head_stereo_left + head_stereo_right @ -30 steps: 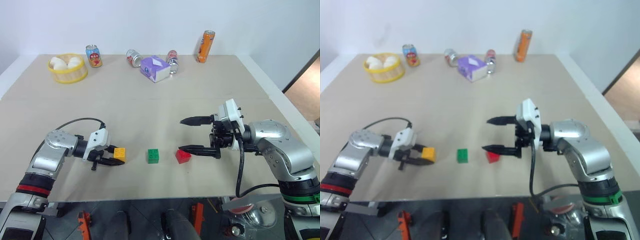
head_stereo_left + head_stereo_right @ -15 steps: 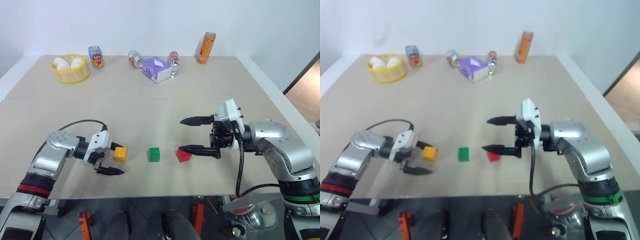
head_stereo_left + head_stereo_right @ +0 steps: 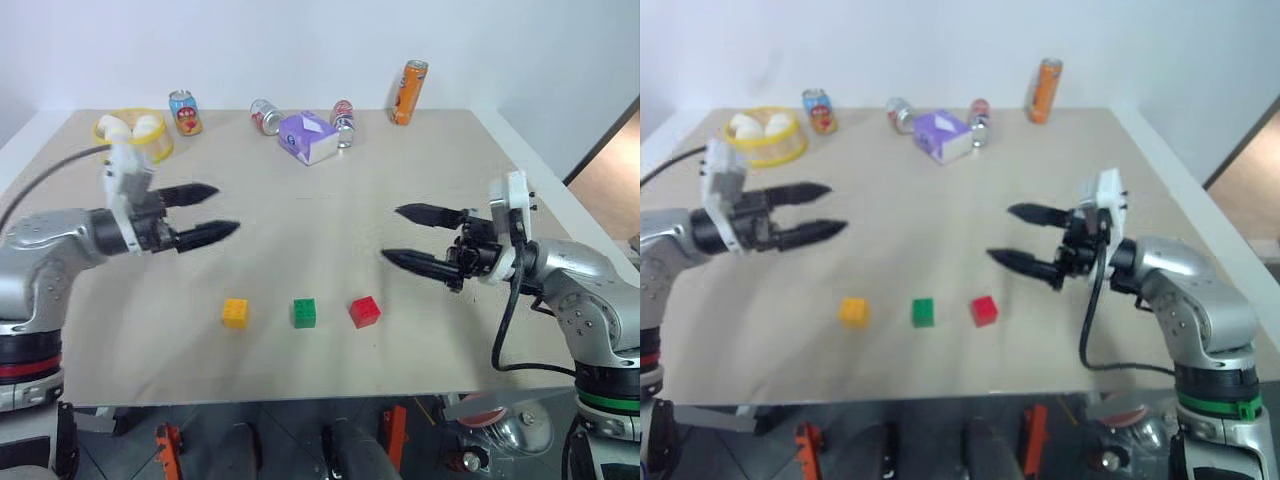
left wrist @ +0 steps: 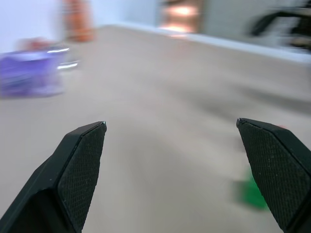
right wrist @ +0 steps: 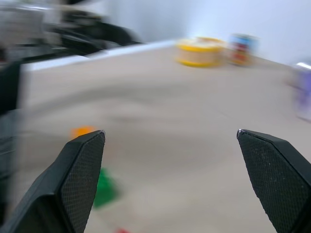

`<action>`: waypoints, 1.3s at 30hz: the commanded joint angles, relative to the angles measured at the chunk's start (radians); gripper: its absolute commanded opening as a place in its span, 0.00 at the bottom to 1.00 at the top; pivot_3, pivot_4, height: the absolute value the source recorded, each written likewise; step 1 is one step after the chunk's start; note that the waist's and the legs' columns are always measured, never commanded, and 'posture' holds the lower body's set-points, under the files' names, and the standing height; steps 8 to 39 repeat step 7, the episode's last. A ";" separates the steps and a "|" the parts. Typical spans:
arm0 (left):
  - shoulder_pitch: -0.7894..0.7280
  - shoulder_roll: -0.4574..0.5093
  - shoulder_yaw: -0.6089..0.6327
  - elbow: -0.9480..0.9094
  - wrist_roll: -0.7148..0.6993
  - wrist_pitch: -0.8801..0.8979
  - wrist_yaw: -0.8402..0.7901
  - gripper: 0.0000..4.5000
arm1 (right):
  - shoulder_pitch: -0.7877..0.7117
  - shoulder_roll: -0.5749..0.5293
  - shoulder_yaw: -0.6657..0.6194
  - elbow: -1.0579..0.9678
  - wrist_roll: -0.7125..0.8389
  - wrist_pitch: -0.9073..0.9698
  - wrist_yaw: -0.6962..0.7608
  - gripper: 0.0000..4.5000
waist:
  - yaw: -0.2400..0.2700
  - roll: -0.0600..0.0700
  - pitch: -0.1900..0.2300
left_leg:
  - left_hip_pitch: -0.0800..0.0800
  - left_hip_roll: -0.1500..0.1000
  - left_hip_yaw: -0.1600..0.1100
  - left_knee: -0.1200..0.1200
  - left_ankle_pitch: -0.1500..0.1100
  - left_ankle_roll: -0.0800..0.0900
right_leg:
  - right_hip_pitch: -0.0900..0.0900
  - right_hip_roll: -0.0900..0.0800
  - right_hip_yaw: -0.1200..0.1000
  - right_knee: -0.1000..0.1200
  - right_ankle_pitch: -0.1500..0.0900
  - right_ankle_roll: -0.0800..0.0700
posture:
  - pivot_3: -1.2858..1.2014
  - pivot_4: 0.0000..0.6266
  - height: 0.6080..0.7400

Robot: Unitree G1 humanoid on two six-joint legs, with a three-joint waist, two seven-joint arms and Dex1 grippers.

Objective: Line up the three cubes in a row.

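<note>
Three small studded cubes lie in a row near the table's front edge: a yellow-orange cube (image 3: 235,312), a green cube (image 3: 305,312) and a red cube (image 3: 365,311), with small gaps between them. My left gripper (image 3: 217,210) hovers open above the table, well behind and left of the yellow-orange cube, holding nothing. My right gripper (image 3: 397,235) also hangs open and empty, raised behind and right of the red cube. The green cube (image 4: 252,190) shows blurred between the left wrist view's fingers.
Along the table's far edge stand a yellow basket (image 3: 135,135) with white eggs, a blue can (image 3: 185,112), two silver cans lying (image 3: 265,115) on their sides, a purple-and-white tissue box (image 3: 309,137) and an orange can (image 3: 410,92).
My left gripper let go of the yellow-orange cube, opened, and rose up and back from the table. My right gripper drew back to the right, away from the red cube.
</note>
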 commanded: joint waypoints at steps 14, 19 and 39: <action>0.207 0.000 0.170 -0.081 0.015 -0.055 0.177 0.99 | 0.067 -0.003 -0.063 0.057 -0.067 -0.065 -0.082 1.00 | 0.002 0.000 0.000 | -0.001 0.000 0.001 0.000 0.000 0.000 | 0.000 -0.001 0.001 0.000 -0.002 -0.004 | 0.52 0.24 1.00; 0.207 0.000 0.170 -0.081 0.015 -0.055 0.177 0.99 | 0.067 -0.003 -0.063 0.057 -0.067 -0.065 -0.082 1.00 | 0.002 0.000 0.000 | -0.001 0.000 0.001 0.000 0.000 0.000 | 0.000 -0.001 0.001 0.000 -0.002 -0.004 | 0.52 0.24 1.00; 0.207 0.000 0.170 -0.081 0.015 -0.055 0.177 0.99 | 0.067 -0.003 -0.063 0.057 -0.067 -0.065 -0.082 1.00 | 0.002 0.000 0.000 | -0.001 0.000 0.001 0.000 0.000 0.000 | 0.000 -0.001 0.001 0.000 -0.002 -0.004 | 0.52 0.24 1.00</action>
